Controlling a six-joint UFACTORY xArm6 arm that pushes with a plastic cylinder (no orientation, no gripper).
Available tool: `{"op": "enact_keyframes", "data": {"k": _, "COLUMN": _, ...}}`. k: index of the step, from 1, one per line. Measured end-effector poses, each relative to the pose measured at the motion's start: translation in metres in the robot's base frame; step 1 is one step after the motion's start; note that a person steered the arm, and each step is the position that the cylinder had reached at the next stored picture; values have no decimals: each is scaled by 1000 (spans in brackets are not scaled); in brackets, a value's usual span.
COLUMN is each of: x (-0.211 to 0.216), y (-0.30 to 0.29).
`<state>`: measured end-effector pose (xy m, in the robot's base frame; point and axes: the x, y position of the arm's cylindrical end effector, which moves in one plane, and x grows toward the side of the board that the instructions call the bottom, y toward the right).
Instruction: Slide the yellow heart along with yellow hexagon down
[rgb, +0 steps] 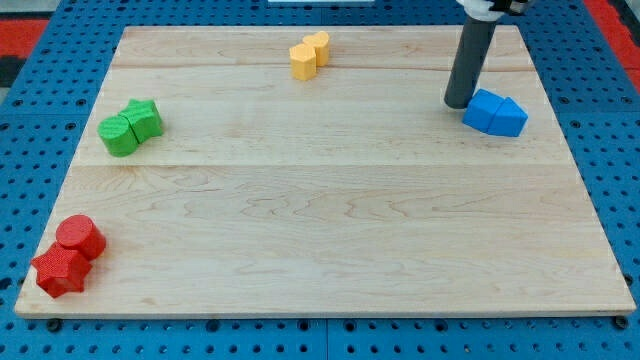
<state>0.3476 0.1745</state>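
The yellow hexagon and the yellow heart sit touching each other near the top edge of the wooden board, a little left of centre. My tip rests on the board at the upper right, far to the right of the yellow pair and just left of two blue blocks, close to or touching them.
Two green blocks, a rounded one and a star, sit together at the left. A red cylinder and a red star sit at the bottom left corner. A blue pegboard surrounds the board.
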Motion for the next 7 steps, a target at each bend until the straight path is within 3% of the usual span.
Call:
{"op": "enact_keyframes", "data": {"k": 3, "x": 3, "y": 23}}
{"op": "enact_keyframes", "data": {"k": 4, "x": -9, "y": -3}}
{"op": "enact_keyframes", "data": {"k": 7, "x": -104, "y": -45}}
